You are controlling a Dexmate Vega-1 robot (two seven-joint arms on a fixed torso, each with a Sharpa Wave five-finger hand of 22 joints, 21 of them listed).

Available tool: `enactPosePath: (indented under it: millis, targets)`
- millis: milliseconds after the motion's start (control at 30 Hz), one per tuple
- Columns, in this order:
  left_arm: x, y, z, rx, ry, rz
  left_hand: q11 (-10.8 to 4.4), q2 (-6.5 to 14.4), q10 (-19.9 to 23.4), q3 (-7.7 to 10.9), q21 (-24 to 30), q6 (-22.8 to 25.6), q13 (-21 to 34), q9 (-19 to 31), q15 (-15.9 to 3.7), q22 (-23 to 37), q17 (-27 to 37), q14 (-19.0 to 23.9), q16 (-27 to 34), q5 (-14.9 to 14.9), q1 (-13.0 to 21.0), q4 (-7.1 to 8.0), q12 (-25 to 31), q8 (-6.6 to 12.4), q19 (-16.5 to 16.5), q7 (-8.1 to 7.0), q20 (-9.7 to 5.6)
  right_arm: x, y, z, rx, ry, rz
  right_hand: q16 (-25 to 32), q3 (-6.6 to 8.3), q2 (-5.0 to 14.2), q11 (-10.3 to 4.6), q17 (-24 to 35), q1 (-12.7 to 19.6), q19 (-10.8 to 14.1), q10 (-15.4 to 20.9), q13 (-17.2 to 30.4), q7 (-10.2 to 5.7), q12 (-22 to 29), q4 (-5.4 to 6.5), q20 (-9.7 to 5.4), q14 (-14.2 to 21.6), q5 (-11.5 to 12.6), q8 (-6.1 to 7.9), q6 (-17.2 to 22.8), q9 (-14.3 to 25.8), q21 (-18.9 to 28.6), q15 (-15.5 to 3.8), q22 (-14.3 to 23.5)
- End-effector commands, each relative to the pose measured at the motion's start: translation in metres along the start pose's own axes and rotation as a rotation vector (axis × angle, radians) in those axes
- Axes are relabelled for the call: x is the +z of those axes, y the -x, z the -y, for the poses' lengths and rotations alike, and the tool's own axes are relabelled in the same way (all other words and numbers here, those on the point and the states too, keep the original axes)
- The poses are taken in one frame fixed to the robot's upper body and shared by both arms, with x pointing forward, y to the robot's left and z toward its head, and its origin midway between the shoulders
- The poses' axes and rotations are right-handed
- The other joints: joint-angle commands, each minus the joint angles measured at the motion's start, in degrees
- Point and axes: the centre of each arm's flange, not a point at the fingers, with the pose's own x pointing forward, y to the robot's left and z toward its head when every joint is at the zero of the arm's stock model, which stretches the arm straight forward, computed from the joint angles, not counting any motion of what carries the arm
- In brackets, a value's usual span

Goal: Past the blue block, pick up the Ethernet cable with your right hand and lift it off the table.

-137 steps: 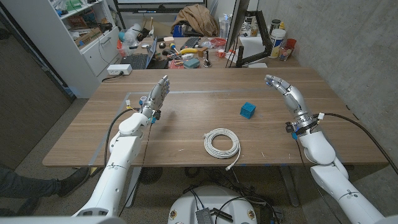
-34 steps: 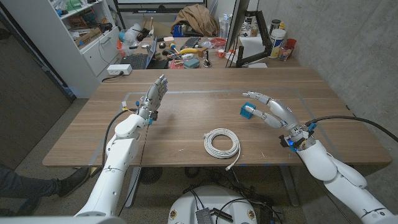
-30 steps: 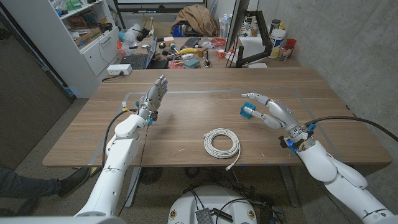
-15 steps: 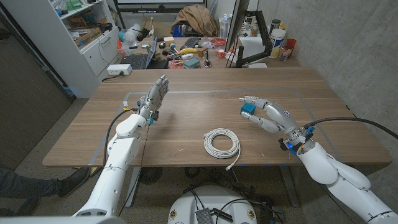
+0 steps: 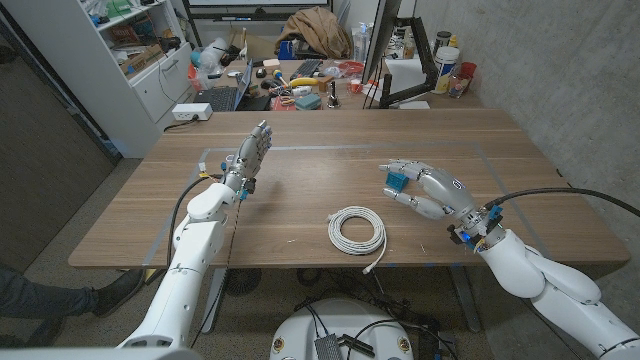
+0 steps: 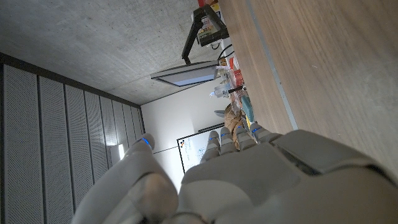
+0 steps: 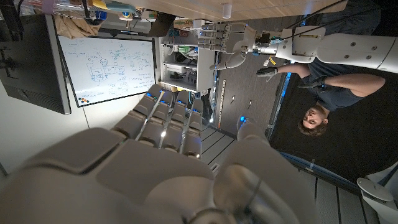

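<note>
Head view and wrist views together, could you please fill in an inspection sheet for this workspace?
Surface: wooden table, bare across the middle.
Job's things: coiled white cable lies near the front edge; blue block sits behind it.
Clutter: desk behind the table carries a laptop, bottles and a heap of cloth.
Hands: right hand hovers open by the block, above the table; left hand stands upright, open.
Cables: black lead runs along the right arm.
Surroundings: shelves, concrete wall, whiteboard, a person.
</note>
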Motion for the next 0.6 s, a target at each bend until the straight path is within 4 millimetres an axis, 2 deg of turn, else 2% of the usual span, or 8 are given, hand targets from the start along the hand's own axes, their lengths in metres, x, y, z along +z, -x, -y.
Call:
enactPosePath:
  millis: [33,200,267,467,600]
  targets:
    - [0.003,0.0004,-0.0012,0.002,-0.007,0.001,0.05,0.33,-0.37,-0.12,-0.4,0.44,0.29,0.15,0.2,0.14,0.32,-0.65,0.11,0.3,0.1,-0.02,0.07,0.03,-0.62,0.3,-0.85,0.0038,-0.0007,-0.0031,0.015,0.08,0.035,-0.1,-0.04,-0.61,-0.41,0.14,0.04,0.57,0.06,0.2,-0.3,-0.28,-0.26,-1.53,0.36,0.31,-0.25,0.35,0.31,-0.22,-2.87,0.08]
    - [0.0044,-0.0018,0.0005,-0.003,-0.01,-0.001,0.17,0.36,-0.4,-0.18,-0.42,0.5,0.29,0.15,0.21,0.14,0.33,-0.62,0.13,0.3,0.11,-0.02,0.06,0.05,-0.62,0.24,-0.83,0.0046,-0.0006,-0.0022,0.018,0.09,0.041,-0.11,-0.05,-0.83,-0.61,0.13,0.19,0.64,0.05,0.21,-0.46,-0.32,-0.42,-1.58,0.4,0.48,-0.24,0.37,0.32,-0.42,-2.88,0.08]
    - [0.005,-0.0025,0.0015,-0.005,-0.012,-0.001,0.17,0.37,-0.42,-0.2,-0.43,0.48,0.29,0.15,0.2,0.14,0.33,-0.61,0.13,0.3,0.11,-0.02,0.06,0.04,-0.63,0.26,-0.83,0.0047,-0.0003,-0.0024,0.018,0.093,0.043,-0.12,-0.02,-0.94,-0.11,0.12,0.35,0.69,-0.06,0.21,-0.53,-0.39,-0.56,-1.61,0.43,0.61,-0.25,0.36,0.32,-0.55,-3.18,0.08]
    - [0.0077,-0.0038,0.0029,-0.007,-0.016,-0.002,0.19,0.4,-0.37,-0.27,-0.48,0.46,0.29,0.15,0.24,0.15,0.33,-0.68,0.11,0.3,0.12,-0.02,0.08,0.03,-0.71,0.21,-0.73,0.0052,0.0004,-0.0034,0.033,0.114,0.055,-0.18,0.02,-1.27,-0.37,0.09,0.74,0.81,-0.15,0.22,-0.7,-0.45,-0.89,-1.64,0.37,0.84,-0.27,0.32,0.32,-0.76,-3.42,0.07]
    - [0.0092,-0.0034,0.0034,-0.006,-0.018,-0.001,0.1,0.44,-0.37,-0.34,-0.52,0.52,0.29,0.15,0.22,0.15,0.33,-0.69,0.11,0.3,0.12,-0.02,0.08,0.05,-0.78,0.24,-0.67,0.0063,0.0013,-0.003,0.039,0.13,0.059,-0.21,0.06,-1.49,-0.01,0.08,1.04,0.9,-0.27,0.23,-0.73,-0.52,-1.13,-1.64,0.35,0.98,-0.3,0.23,0.32,-0.9,-3.4,0.06]
